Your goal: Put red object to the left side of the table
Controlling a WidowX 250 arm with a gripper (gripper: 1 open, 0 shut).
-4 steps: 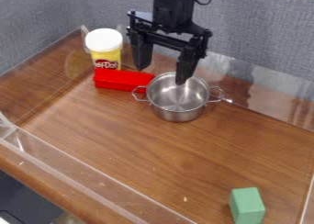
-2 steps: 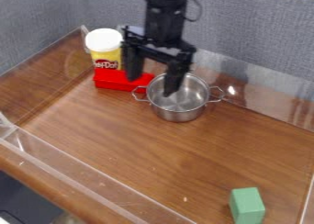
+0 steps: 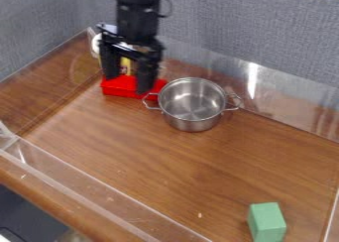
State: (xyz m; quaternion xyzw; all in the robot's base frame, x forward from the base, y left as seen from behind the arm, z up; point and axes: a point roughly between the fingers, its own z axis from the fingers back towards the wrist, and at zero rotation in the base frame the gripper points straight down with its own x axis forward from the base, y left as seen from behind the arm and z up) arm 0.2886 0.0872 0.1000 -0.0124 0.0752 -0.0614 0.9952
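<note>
Tool hangs directly above the red object, jaws fully open, holding nothing. Red object lies far-left on the table, long axis running left-right, beside the pot.

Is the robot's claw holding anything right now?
No, nothing is held. The gripper is open, its fingers hanging down around the red object, which lies on the table beside the pot.

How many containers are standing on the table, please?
2. The steel pot stands right of the red block. The yellow jar stands at the back, mostly hidden behind the open gripper. Nothing else seems hidden.
</note>
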